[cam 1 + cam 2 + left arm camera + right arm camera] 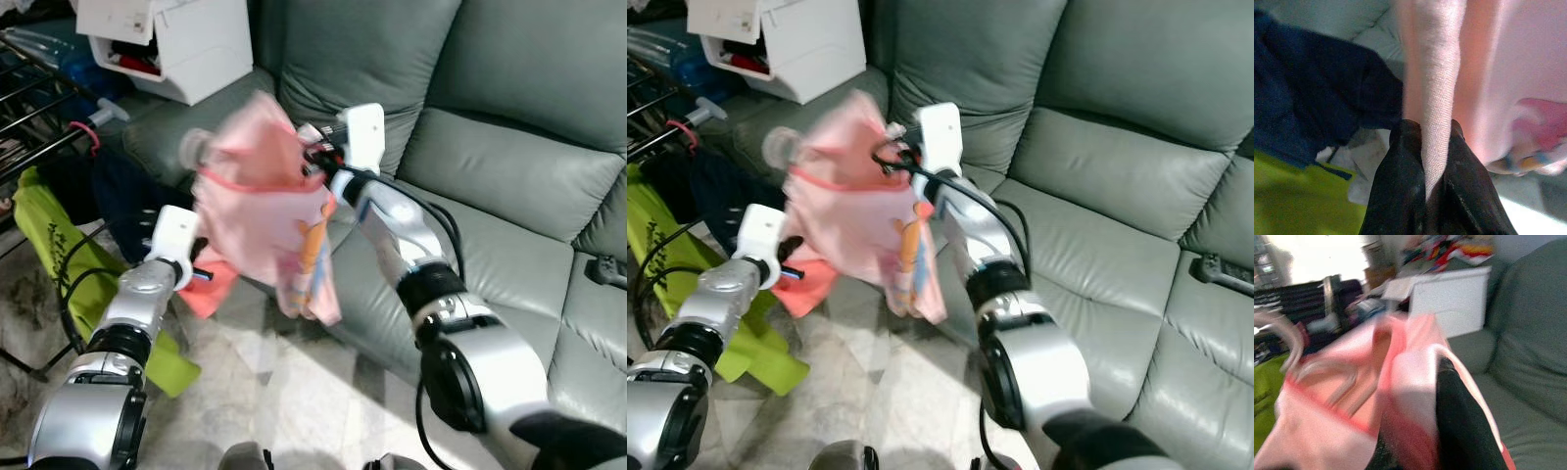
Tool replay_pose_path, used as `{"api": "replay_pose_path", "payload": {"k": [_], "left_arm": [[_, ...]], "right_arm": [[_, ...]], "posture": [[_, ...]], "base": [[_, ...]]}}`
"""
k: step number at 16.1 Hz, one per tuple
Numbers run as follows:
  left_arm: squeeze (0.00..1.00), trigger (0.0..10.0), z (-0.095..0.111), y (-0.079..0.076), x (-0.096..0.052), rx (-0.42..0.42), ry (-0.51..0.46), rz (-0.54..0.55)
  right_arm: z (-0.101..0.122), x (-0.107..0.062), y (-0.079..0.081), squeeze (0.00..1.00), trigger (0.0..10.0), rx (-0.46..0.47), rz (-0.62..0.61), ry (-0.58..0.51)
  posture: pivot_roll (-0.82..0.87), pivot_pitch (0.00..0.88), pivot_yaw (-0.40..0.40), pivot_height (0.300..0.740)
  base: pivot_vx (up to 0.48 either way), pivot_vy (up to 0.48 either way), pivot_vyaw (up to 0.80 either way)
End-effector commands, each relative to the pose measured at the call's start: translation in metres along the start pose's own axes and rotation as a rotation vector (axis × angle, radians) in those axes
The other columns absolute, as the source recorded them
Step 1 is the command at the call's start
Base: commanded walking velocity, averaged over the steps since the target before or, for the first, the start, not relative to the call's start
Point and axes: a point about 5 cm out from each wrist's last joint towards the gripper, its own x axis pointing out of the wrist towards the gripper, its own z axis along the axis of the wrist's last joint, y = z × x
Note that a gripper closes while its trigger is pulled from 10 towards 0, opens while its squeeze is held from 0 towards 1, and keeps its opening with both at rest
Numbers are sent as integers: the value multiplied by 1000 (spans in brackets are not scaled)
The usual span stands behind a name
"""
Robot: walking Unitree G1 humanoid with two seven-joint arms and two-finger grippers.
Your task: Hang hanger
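A pink child's garment (263,211) with a cartoon print hangs in the air in front of the sofa, blurred by motion. My right gripper (313,157) is shut on its upper right corner, and pink cloth drapes over one black finger (1459,431). Lower left, my left gripper (1426,132) is shut on a fold of the same garment (1435,73). In the right wrist view, a pale hanger (1317,374) shows as a blur inside the cloth. A blurred grey end (196,147) sticks out at the garment's upper left.
A grey leather sofa (509,166) spans the back and right, with a black object (607,269) on its seat. A black drying rack (34,108) stands at the left, with green cloth (59,259) and dark navy cloth (127,201) near it. A white box (186,44) sits behind.
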Motion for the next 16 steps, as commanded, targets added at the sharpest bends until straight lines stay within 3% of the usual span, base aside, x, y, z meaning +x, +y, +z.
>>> {"api": "replay_pose_path", "payload": {"k": [1,4,6,8,12,13,14,15,16], "left_arm": [[0,0,5,0,2,-57,-10,27],[0,0,6,2,3,-115,-14,90],[0,0,8,2,3,-149,-18,96],[0,0,11,2,4,-158,-22,99],[0,0,13,1,5,-182,-34,92],[0,0,15,0,5,-171,-42,84],[0,0,17,0,5,-165,-54,76],[0,0,22,0,5,-132,-77,53],[0,0,23,0,5,-119,-83,45]], "right_arm": [[-7,1,15,0,0,-8,91,32],[-43,-22,39,0,0,-77,325,171],[-72,-49,54,0,0,-143,515,302],[-86,-65,58,0,0,-180,566,362],[-92,-80,72,0,0,-212,655,402],[-94,-80,69,0,10000,-244,628,420],[-94,-78,64,0,10000,-312,592,417],[-87,-73,52,1000,10000,-420,483,367],[-81,-71,47,1000,10000,-552,451,318]], "posture": [[-17,0,52,740],[-21,0,55,740],[-25,0,60,740],[-26,0,61,740],[-24,0,64,740],[-24,0,64,740],[-23,0,65,740],[-22,0,64,740],[-22,0,64,740]], "base": [[0,0,0],[0,0,0],[0,0,0],[0,0,0],[0,0,0],[0,0,0],[0,0,0],[0,0,0],[0,0,0]]}}
